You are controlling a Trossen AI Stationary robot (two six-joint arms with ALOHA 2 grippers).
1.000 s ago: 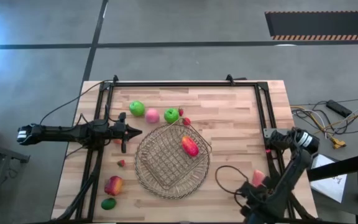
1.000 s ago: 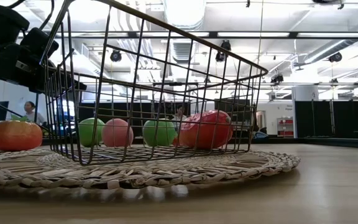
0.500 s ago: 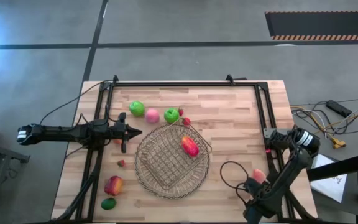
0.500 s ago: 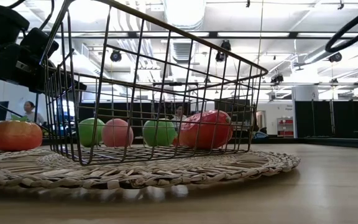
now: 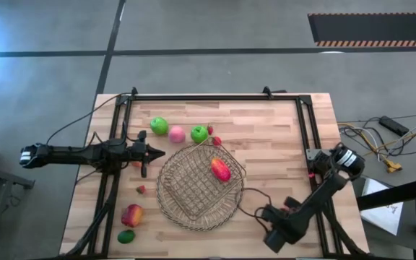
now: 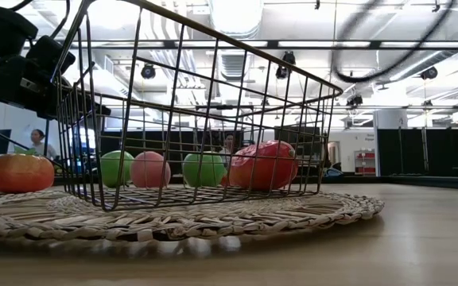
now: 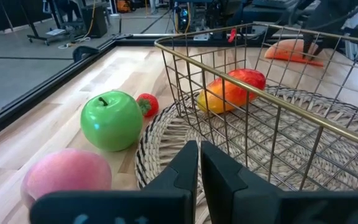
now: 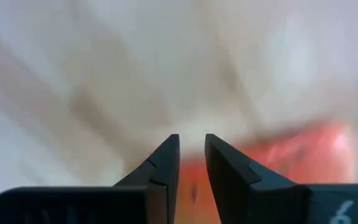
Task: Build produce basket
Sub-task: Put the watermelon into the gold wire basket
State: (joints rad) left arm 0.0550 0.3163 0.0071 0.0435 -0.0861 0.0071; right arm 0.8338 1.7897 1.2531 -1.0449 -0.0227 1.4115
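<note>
The wire basket (image 5: 191, 189) stands on a round woven mat (image 5: 166, 208) with the red-yellow mango (image 5: 221, 170) inside it. Two green apples (image 5: 159, 126) (image 5: 199, 133), the peach (image 5: 177, 134) and strawberries (image 5: 217, 141) lie behind the basket. A red-yellow apple (image 5: 131, 214) and the lime (image 5: 126, 236) lie near left. The watermelon slice (image 7: 291, 50) lies flat on the table to the basket's right, hidden under my right arm in the high view. My right gripper (image 8: 192, 149) points down above it, fingers a narrow gap apart. My left gripper (image 7: 199, 163) waits shut, left of the basket.
A dark metal frame (image 5: 215, 97) runs along the table's far, left and right edges. A lone strawberry (image 5: 141, 189) lies left of the mat. My right arm's cable (image 5: 250, 209) loops over the table between the mat and the hand.
My right gripper has gone down and toward the table's left along the near edge, turning as it went, and my right arm now covers the watermelon slice in the high view. Its cable has swung into the low view's top right. The produce and basket have stayed put.
</note>
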